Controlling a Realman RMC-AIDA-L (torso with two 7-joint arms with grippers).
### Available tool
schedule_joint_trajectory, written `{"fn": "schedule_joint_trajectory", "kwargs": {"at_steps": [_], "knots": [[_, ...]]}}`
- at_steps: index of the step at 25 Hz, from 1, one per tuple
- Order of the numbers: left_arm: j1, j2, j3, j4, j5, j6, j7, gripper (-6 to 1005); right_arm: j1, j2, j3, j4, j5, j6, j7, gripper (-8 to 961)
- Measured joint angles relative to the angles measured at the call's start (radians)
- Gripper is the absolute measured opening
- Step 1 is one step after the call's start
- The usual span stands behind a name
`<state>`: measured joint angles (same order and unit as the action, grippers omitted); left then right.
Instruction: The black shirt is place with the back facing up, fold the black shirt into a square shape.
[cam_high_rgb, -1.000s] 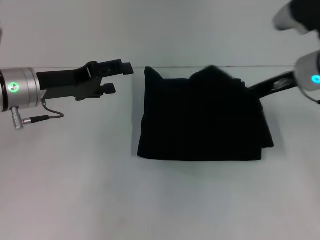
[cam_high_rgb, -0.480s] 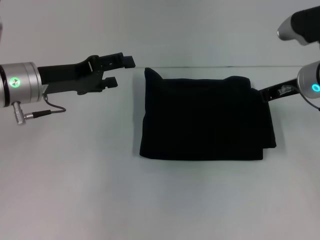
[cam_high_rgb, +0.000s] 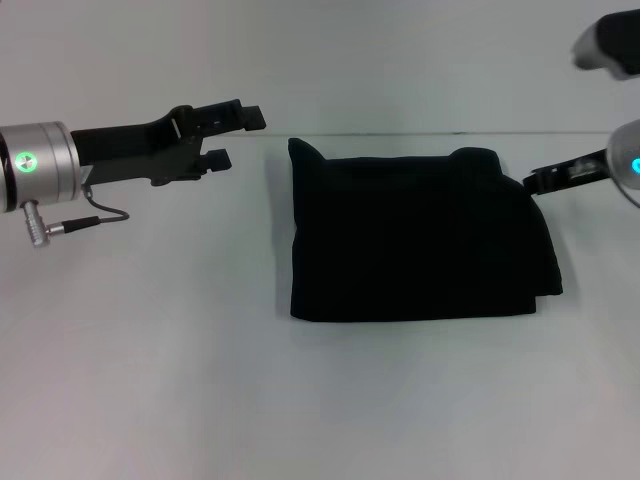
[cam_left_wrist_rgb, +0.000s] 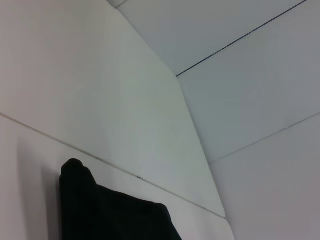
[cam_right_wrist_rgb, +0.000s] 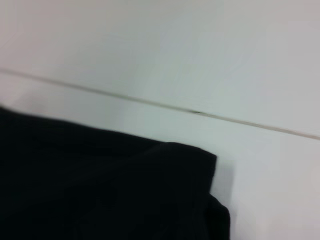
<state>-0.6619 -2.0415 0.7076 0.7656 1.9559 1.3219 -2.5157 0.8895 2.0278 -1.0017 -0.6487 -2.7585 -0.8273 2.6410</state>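
Observation:
The black shirt (cam_high_rgb: 420, 240) lies folded into a compact, roughly rectangular block in the middle of the white table (cam_high_rgb: 150, 360). One small corner pokes up at its far left, and no lettering shows. My left gripper (cam_high_rgb: 235, 137) hovers open and empty to the left of that corner, clear of the cloth. My right gripper (cam_high_rgb: 542, 180) reaches in from the right, its tip at the shirt's far right edge. The left wrist view catches the raised corner of the shirt (cam_left_wrist_rgb: 100, 210). In the right wrist view the shirt (cam_right_wrist_rgb: 100, 185) shows its far right corner.
A thin seam (cam_high_rgb: 400, 134) crosses the table just behind the shirt, with more white tabletop beyond it. Bare tabletop lies in front of the shirt and to its left.
The raised fold at the shirt's far right has sunk lower. The whole shirt has shifted slightly right and toward me. My right gripper has drawn back to the right; the left has barely moved.

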Motion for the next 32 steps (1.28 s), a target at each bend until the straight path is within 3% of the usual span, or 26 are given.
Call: {"fn": "schedule_joint_trajectory", "kwargs": {"at_steps": [3, 8, 12, 17, 24, 32], "knots": [[0.001, 0.002, -0.016, -0.004, -0.002, 0.000, 0.003, 933, -0.010, -0.027, 0.048, -0.016, 0.047, -0.060, 0.015, 201], [0.002, 0.005, -0.020, -0.005, -0.003, 0.001, 0.004, 933, -0.062, -0.084, 0.158, -0.061, 0.199, -0.339, -0.078, 297], [0.007, 0.006, -0.023, -0.005, -0.003, 0.000, 0.013, 933, -0.106, -0.085, 0.210, -0.099, 0.207, -0.473, -0.080, 429], [0.006, 0.008, -0.024, -0.005, -0.003, -0.007, 0.014, 933, -0.127, -0.082, 0.222, -0.098, 0.203, -0.524, -0.074, 433], [-0.002, 0.006, -0.023, -0.013, -0.003, -0.010, 0.024, 933, -0.132, -0.065, 0.225, -0.079, 0.207, -0.509, -0.074, 432], [-0.006, 0.006, -0.023, -0.022, -0.003, -0.013, 0.026, 933, -0.125, -0.063, 0.227, -0.065, 0.206, -0.504, -0.060, 413]]}}
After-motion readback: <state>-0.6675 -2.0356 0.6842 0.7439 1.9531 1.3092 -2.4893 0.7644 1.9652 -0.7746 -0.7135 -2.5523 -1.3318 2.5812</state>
